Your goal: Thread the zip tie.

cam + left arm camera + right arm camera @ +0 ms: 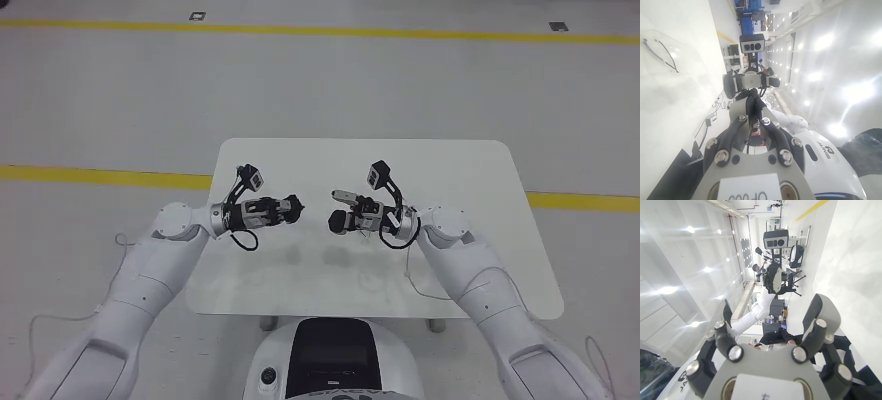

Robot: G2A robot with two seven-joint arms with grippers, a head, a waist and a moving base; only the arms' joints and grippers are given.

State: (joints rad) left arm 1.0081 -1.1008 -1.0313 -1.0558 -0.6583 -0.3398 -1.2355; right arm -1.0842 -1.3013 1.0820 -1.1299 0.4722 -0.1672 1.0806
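Above the white surface (480,170), near its middle, the two arms are held out level and point at each other tip to tip, close but not touching. The left gripper (753,106) has its jaws pressed narrow, pinching a thin black zip tie (754,93). In the left wrist view the strap runs up the slit between the two grey fingers (738,111), and a short, bent bit of it pokes out past the tips, aimed at the other arm. I cannot tell how much of the strap trails back behind the jaws. So the zip tie is up in the air, clear of the surface, at the left arm's side of the gap between the arms. From the top view it is too small to make out.

The right gripper (771,300) sits just opposite, its jaws spread wide with nothing between them, and the dark pads (727,311) inside its fingers are bare. Its opening faces the left gripper head-on. The poking end of the zip tie lines up roughly with it without reaching it. Each arm carries a small black camera box (379,172) on a stalk over its wrist, with dark cables (243,240) looped beside it. A yellow line (100,176) runs across the grey floor (100,100) on either side of the surface.
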